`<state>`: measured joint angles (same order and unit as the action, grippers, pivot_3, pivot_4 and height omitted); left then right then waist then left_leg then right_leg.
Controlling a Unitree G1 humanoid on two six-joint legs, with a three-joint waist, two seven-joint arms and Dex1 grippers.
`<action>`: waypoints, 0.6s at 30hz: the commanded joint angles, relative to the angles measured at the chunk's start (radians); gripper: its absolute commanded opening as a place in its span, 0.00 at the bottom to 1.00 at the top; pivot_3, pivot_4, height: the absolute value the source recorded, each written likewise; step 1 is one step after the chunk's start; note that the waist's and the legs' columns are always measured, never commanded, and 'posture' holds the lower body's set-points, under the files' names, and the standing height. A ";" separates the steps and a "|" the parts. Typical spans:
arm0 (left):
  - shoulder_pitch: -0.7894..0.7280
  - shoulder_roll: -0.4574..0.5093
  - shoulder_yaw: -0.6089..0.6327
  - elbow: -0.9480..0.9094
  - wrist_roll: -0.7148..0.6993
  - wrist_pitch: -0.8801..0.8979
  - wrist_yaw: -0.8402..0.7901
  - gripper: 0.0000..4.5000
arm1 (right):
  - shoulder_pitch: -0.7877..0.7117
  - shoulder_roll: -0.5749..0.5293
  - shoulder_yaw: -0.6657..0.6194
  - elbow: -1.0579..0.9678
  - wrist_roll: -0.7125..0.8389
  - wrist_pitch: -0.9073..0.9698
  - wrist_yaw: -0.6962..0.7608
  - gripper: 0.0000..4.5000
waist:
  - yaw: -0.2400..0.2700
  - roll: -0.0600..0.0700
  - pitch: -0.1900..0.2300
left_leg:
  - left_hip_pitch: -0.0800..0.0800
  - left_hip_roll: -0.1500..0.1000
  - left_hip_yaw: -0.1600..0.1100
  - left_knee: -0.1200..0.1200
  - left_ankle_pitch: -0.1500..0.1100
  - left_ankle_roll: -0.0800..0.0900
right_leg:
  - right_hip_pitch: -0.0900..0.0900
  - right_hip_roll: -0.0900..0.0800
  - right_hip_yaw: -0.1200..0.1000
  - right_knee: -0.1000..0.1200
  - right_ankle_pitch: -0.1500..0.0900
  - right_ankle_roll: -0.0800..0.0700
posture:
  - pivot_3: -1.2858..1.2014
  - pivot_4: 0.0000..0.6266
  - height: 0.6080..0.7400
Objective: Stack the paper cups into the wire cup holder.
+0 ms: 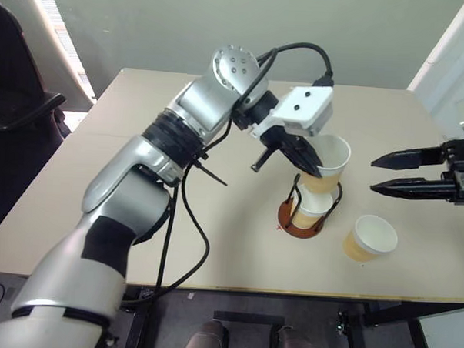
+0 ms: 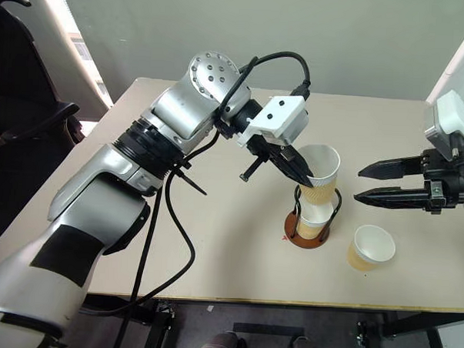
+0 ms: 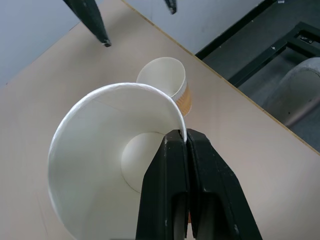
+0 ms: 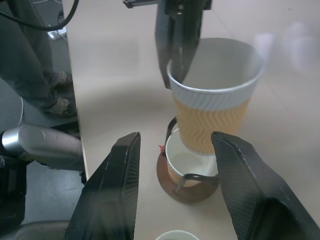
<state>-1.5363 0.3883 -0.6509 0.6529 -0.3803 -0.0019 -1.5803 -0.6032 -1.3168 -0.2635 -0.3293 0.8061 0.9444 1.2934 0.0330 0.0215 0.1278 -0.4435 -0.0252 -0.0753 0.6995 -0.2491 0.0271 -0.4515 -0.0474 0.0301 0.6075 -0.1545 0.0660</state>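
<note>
My left gripper [image 1: 306,163] pinches one paper cup's [image 1: 328,164] rim, poised above the cup nested in the wire cup holder [image 1: 308,216]; my right gripper [image 1: 380,173] waits unclenched at three o'clock; a spare cup [image 1: 370,238] lies at four o'clock.

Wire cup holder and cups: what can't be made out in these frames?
- Wire cup holder: the cup seated in it hides its far loops in the head views.
- Held cup, pinched at the rim by the left gripper: whether its bottom touches the seated cup; overlap hides it.
- Third cup: cut off by the right wrist view's edge.
</note>
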 commanded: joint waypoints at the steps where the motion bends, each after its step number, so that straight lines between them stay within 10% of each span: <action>1: -0.020 0.000 -0.017 0.002 0.000 -0.020 -0.034 0.01 | 0.008 -0.027 -0.074 -0.024 0.024 0.013 -0.019 0.51 | 0.000 0.000 0.000 | 0.000 0.000 0.000 0.000 0.000 0.000 | 0.000 0.000 0.000 0.000 0.000 0.000 | 0.52 0.24 1.00; 15: 0.026 -0.116 -0.015 0.103 0.105 -0.062 -0.034 0.01 | 0.055 -0.024 -0.123 -0.071 0.076 0.051 -0.075 0.51 | 0.006 0.000 0.000 | 0.000 -0.003 0.001 0.001 -0.001 0.000 | 0.000 -0.003 0.000 0.001 -0.001 0.003 | 0.52 0.24 1.00; 18: 0.004 -0.116 -0.020 0.123 0.117 -0.061 -0.034 0.14 | 0.065 -0.034 -0.132 -0.073 0.078 0.059 -0.080 0.51 | 0.007 0.000 0.000 | 0.000 -0.005 0.001 0.001 -0.001 0.001 | 0.000 -0.005 0.000 0.002 -0.002 0.004 | 0.52 0.24 1.00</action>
<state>-1.4997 0.2733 -0.6907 0.7727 -0.2710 -0.0473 -1.5803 -0.5335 -1.3253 -0.3422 -0.3918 0.8691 1.0015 1.2215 0.0398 0.0216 0.1278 -0.4432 -0.0310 -0.0742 0.7001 -0.2497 0.0284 -0.4512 -0.0525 0.0305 0.6095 -0.1566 0.0708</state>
